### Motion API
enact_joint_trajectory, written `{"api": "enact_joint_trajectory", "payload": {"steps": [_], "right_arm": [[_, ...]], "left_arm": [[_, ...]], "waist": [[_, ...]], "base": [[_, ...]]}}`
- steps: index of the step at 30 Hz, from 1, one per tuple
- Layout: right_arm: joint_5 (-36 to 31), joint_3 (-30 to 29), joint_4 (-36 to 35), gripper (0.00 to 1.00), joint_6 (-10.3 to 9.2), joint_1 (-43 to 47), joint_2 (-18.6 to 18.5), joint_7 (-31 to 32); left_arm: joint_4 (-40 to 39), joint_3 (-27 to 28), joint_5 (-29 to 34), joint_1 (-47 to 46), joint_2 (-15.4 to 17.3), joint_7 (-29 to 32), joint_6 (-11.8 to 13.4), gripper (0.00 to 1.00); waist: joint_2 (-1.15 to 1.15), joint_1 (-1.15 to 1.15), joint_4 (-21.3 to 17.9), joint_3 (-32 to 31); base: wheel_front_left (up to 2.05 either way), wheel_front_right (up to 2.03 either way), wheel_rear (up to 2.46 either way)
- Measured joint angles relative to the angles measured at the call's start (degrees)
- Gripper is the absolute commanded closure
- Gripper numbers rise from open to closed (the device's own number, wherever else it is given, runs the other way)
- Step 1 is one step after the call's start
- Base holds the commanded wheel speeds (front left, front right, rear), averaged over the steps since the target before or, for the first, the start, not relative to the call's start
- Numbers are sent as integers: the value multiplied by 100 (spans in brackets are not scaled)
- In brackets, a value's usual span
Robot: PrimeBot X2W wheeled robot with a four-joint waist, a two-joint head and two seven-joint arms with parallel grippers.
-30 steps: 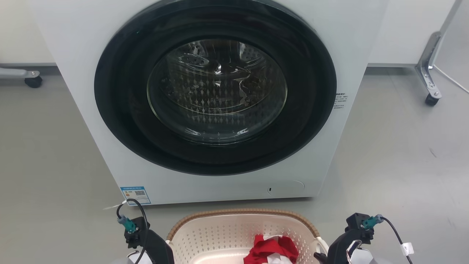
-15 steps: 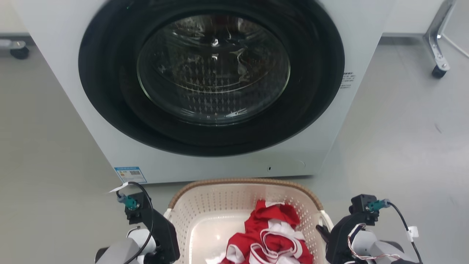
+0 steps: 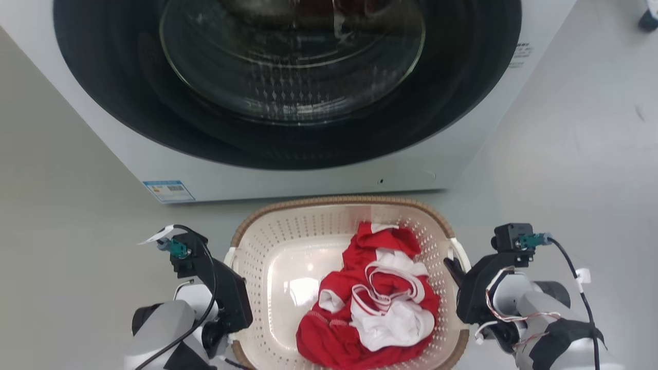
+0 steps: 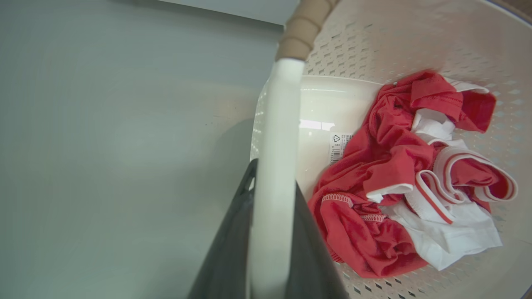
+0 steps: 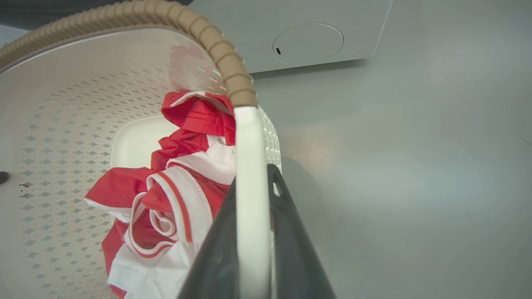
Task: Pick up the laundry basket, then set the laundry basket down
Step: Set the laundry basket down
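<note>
- Head view: the laundry basket (image 3: 267, 241) lies at the washer's (image 3: 308, 180) 6 o'clock, between our arms. The left gripper (image 3: 234, 308) is at the basket's 9 o'clock, the right gripper (image 3: 462, 293) at its 3 o'clock. The handle-to-handle line runs 9 to 3, so neither arm is nearer.
- Left wrist view: our left gripper (image 4: 272, 195) is clamped on the white handle (image 4: 278, 124), a finger on each side, with the clothes (image 4: 395, 174) at 3 o'clock.
- Right wrist view: our right gripper (image 5: 251, 199) pinches the other handle (image 5: 247, 145) likewise. We cannot tell whether the basket is touching the floor (image 5: 415, 187). We judge both sides must move level.
</note>
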Motion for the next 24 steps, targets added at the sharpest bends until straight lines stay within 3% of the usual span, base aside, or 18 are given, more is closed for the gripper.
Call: {"api": "enact_joint_trajectory", "payload": {"steps": [24], "right_arm": [[-347,113,69,100,0,-1098,-27,-783]], "left_arm": [[-123,14,46,-929,63,-495,102,100]], "waist": [[0,0,-4,1958]], "base": [[0,0,0]]}}
